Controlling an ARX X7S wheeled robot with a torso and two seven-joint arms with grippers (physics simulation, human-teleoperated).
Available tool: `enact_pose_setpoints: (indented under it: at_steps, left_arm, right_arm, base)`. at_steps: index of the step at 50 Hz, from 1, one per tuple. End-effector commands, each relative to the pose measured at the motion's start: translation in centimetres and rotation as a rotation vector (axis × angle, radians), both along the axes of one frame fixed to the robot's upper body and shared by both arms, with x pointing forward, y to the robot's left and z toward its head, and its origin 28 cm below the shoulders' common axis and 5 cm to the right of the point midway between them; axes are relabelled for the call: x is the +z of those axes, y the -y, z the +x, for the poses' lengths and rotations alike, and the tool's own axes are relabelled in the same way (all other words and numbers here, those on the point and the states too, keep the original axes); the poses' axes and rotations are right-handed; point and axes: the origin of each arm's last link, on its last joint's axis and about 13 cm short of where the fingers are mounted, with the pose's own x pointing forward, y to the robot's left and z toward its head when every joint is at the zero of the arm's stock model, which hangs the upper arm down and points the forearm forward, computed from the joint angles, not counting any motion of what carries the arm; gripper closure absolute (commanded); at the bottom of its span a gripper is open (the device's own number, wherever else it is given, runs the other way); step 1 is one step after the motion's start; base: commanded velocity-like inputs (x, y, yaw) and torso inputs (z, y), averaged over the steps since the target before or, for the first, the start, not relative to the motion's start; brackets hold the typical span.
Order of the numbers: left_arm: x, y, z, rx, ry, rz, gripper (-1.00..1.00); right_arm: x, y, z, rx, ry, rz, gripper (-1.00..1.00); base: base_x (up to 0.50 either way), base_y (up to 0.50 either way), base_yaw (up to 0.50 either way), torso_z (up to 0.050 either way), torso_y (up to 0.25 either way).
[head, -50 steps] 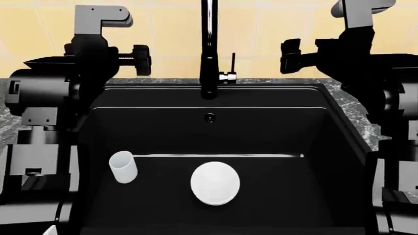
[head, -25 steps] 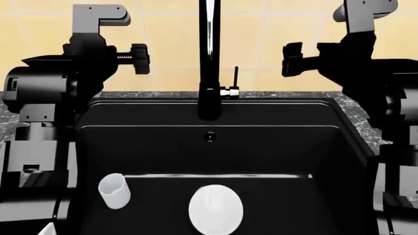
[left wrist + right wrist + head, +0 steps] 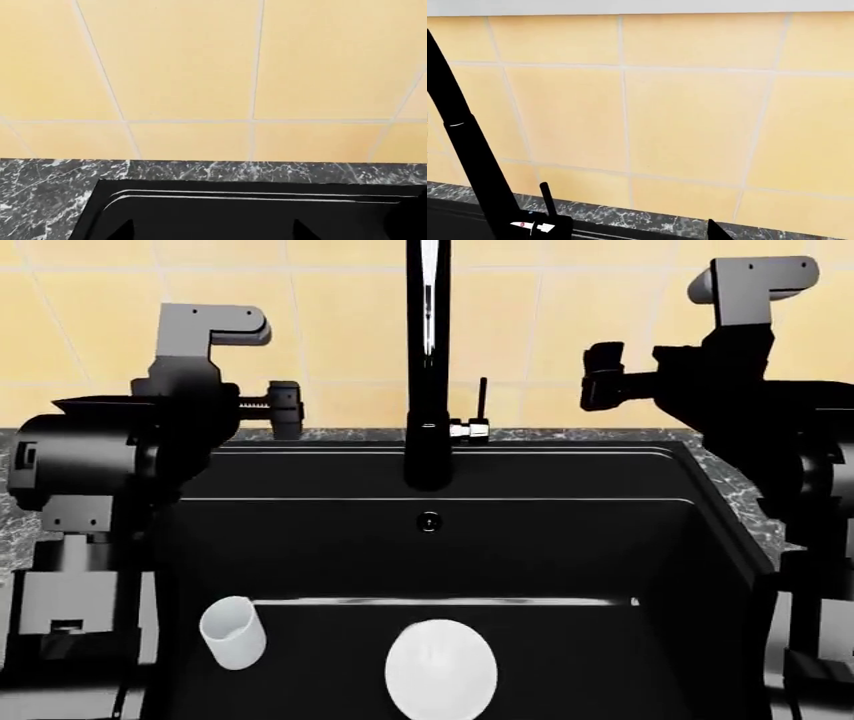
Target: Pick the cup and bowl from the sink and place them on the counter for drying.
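Note:
The small white cup (image 3: pixel 231 632) stands on the floor of the black sink (image 3: pixel 561 540) at its left side. The wider white bowl (image 3: pixel 441 670) lies near the middle of the floor, partly cut off by the lower frame edge. My left gripper (image 3: pixel 284 405) hangs open above the sink's back left corner, high over the cup. My right gripper (image 3: pixel 603 375) is open above the back right. In the left wrist view two fingertips (image 3: pixel 123 231) stand wide apart over the sink rim (image 3: pixel 233 197). Neither gripper holds or touches anything.
A tall black faucet (image 3: pixel 427 360) with a side lever (image 3: pixel 478 420) rises at the sink's back centre, between the two grippers; it also shows as a faucet (image 3: pixel 467 150) in the right wrist view. Marbled counter (image 3: pixel 742 502) borders the sink; counter (image 3: pixel 40 200) meets a yellow tiled wall.
The head view has shifted, so sink, cup and bowl sit lower in frame. My left gripper has dropped a little. Cup and bowl have not moved within the sink.

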Motion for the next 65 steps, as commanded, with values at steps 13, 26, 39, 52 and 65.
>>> enact_pose_setpoints:
  at_steps: [13, 26, 39, 52, 65]
  left_arm:
    - [-4.2, 1.6, -3.0, -0.012, -0.174, -0.113, -1.0]
    - [-8.7, 0.0, -1.5, 0.102, -0.233, -0.116, -1.0]
    - [-9.7, -1.1, -1.1, 0.159, -0.236, -0.114, -1.0]
    - [-11.5, -1.0, -2.1, 0.169, -0.281, -0.073, -1.0]
    - [-14.4, -1.4, -4.1, 0.198, -0.35, -0.079, -1.0]
  right_arm:
    - [-1.1, -0.2, -0.3, 0.029, -0.024, 0.027, -1.0]
    - [-0.5, -0.1, -0.5, 0.043, -0.027, 0.024, -1.0]
    - [-1.1, 0.1, -0.8, 0.047, -0.042, 0.019, -1.0]
    - [-1.5, -0.1, -0.4, 0.057, -0.054, 0.02, -1.0]
    - [-1.2, -0.3, -0.4, 0.069, -0.048, 0.026, -1.0]
  base:
    - [0.0, 0.0, 0.0, 0.0, 0.0]
    - [0.0, 0.0, 0.0, 0.0, 0.0]
    - [0.0, 0.0, 0.0, 0.0, 0.0]
    - [0.0, 0.0, 0.0, 0.0, 0.0]
    - [0.0, 0.0, 0.0, 0.0, 0.0]
